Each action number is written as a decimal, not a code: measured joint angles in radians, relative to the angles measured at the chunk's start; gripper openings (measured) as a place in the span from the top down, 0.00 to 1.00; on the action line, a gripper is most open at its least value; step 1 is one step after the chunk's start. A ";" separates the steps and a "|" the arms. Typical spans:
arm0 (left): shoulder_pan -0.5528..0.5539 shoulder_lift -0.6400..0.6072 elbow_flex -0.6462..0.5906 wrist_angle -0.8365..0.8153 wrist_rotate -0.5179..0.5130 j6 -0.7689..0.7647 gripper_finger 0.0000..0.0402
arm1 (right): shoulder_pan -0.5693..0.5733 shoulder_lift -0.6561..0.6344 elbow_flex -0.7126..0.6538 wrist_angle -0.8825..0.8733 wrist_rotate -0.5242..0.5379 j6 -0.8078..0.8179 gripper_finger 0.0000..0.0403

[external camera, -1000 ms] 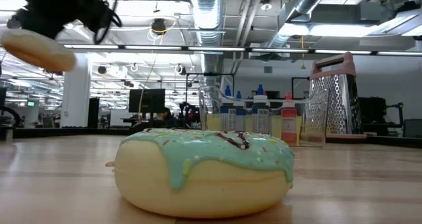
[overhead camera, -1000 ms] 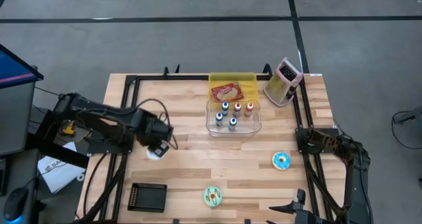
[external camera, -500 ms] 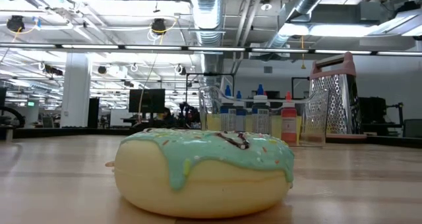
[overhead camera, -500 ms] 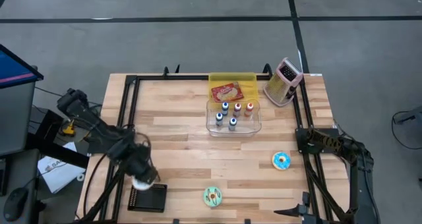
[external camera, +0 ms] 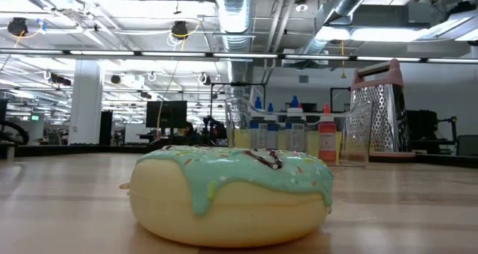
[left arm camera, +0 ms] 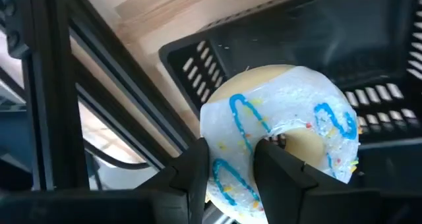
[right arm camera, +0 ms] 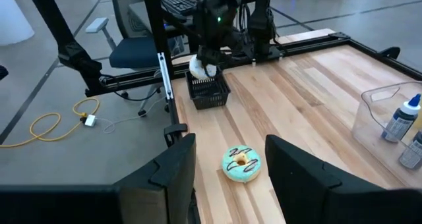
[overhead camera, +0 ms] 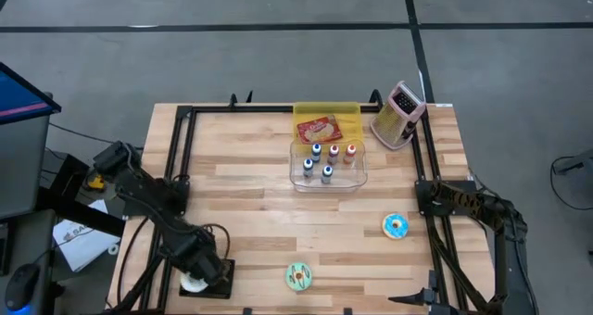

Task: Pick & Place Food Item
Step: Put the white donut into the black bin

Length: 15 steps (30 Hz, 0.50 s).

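left jaws (left arm camera: 227, 168): we grip the white donut (left arm camera: 283, 128) by its ring
relation: donut hangs directly above black basket (overhead camera: 211, 280)
right jaws (right arm camera: 227, 161): part open, empty, parked far side

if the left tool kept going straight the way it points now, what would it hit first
Probably the black basket. The left tool, shut on the white donut, points steeply down at it, so the donut would likely meet the basket's floor first; the depth is hard to judge.

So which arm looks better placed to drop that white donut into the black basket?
The left. Its gripper already holds the white donut right above the black basket, while the right gripper waits across the table, holding nothing.
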 joint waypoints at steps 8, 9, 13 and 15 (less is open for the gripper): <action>-0.001 0.071 0.000 -0.039 0.034 0.020 0.73 | 0.011 0.000 0.000 -0.015 0.000 0.000 0.57; -0.002 0.077 0.000 -0.041 0.034 0.021 0.73 | 0.012 0.000 0.000 -0.016 0.000 0.000 0.57; -0.005 0.103 0.000 -0.043 0.033 0.034 0.73 | 0.016 0.012 0.000 -0.030 0.003 0.004 0.57; -0.005 0.107 0.000 -0.043 0.033 0.034 0.73 | 0.016 0.017 -0.001 -0.037 0.000 0.019 0.57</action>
